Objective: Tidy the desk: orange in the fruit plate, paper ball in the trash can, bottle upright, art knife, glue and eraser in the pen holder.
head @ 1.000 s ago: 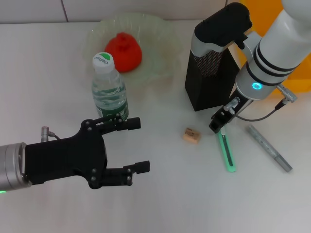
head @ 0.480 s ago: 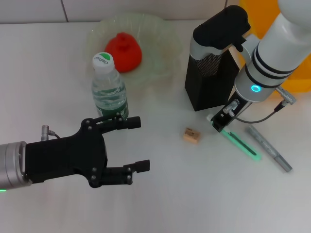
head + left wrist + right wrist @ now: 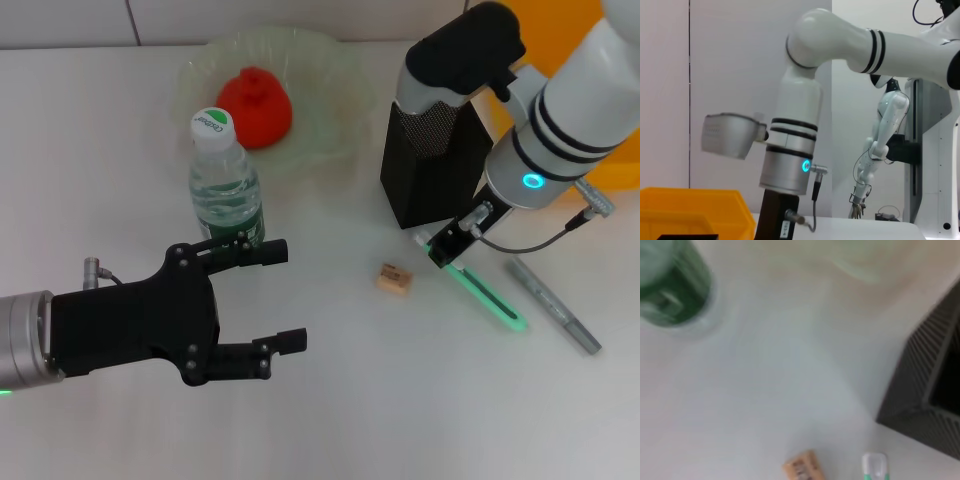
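We clamp the right gripper (image 3: pixel 447 247) onto the slim, smooth mint-green art knife (image 3: pixel 484 293), which slants away toward the grey glue (image 3: pixel 553 305); the left gripper (image 3: pixel 268 300) hovers spread open.

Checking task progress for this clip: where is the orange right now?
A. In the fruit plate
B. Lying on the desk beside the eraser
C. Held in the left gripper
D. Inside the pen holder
A: the orange sits inside the fruit plate, behind the upright bottle.
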